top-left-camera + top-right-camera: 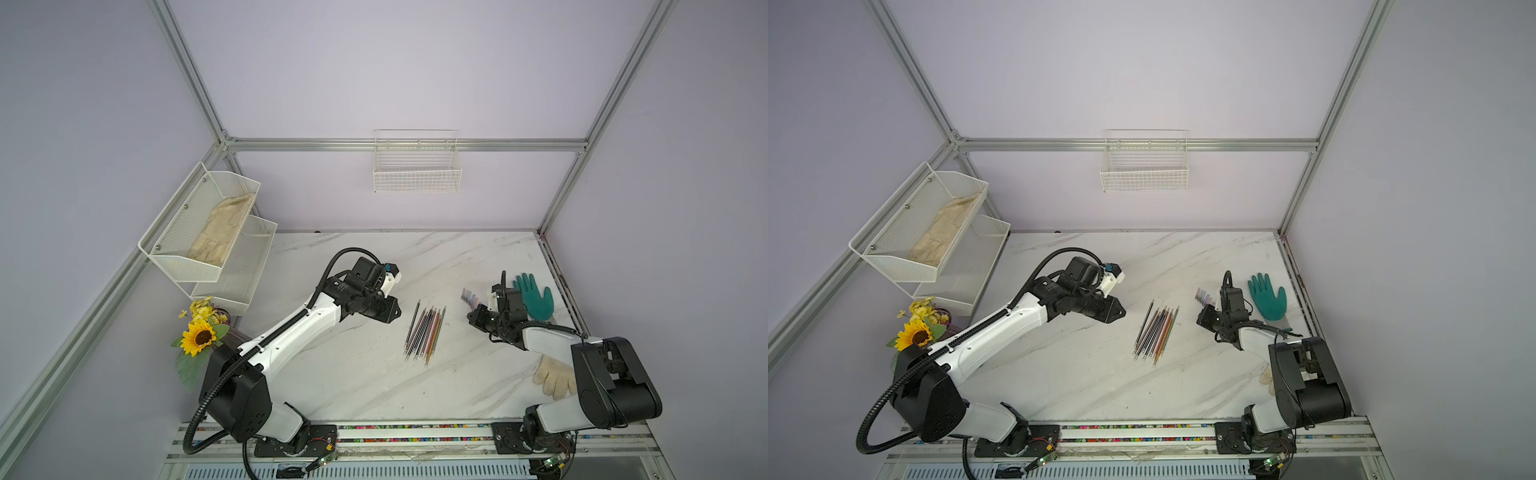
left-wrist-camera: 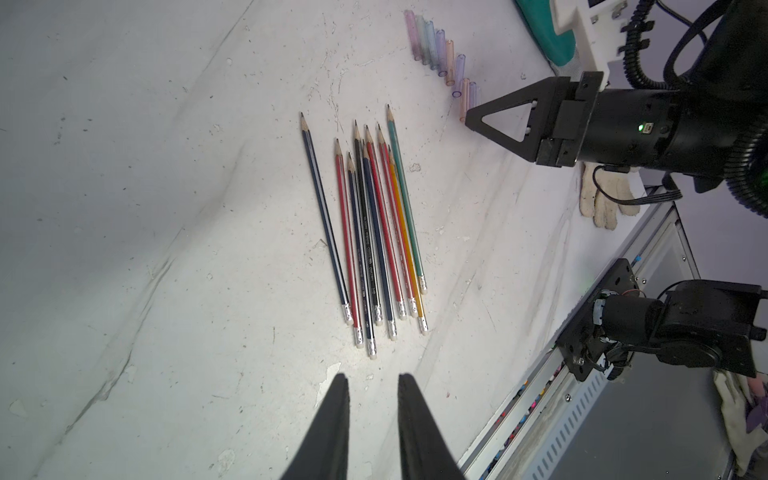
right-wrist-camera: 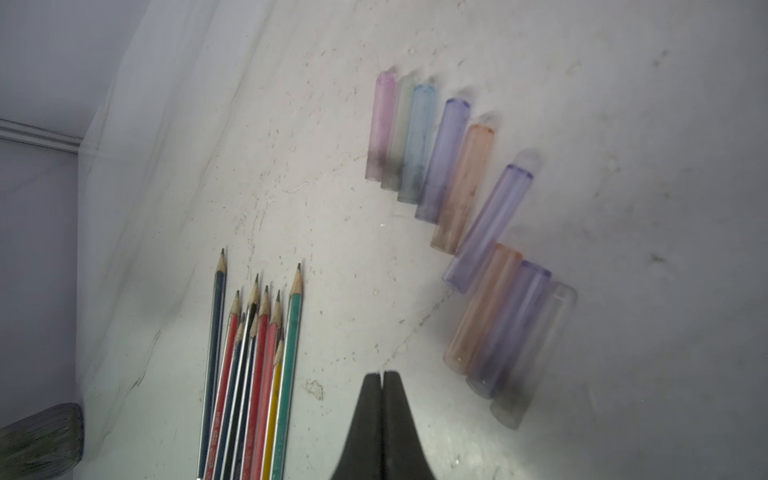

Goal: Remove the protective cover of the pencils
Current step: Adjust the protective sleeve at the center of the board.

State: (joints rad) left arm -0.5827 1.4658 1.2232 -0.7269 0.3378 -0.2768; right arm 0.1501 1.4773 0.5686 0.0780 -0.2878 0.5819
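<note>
Pencils (image 2: 367,232) bear print too small to read

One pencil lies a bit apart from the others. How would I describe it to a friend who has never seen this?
Look near the middle of the marble table, where the pencils lie in a row. The dark blue pencil sits on the side facing the left gripper. Alone among them, it has bare table between it and its neighbours.
</note>
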